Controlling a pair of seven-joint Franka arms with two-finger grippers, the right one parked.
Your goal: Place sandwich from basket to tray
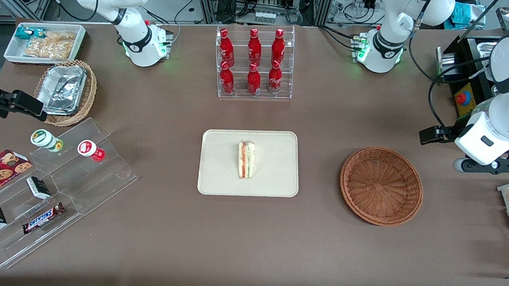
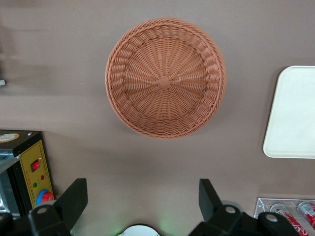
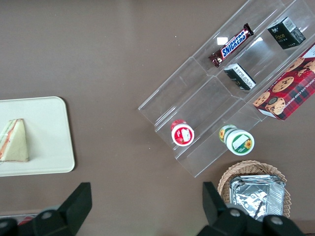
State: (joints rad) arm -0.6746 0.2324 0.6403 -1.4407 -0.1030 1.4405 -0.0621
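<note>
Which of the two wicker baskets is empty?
The reddish-brown basket under the open tool; the tan basket holds foil trays.

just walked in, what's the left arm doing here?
The sandwich already lies on the tray, and the basket is empty. The left arm's gripper hangs open above the table, holding nothing, with the basket in its wrist camera's view. Judging by the layout, the transfer looks done.
</note>
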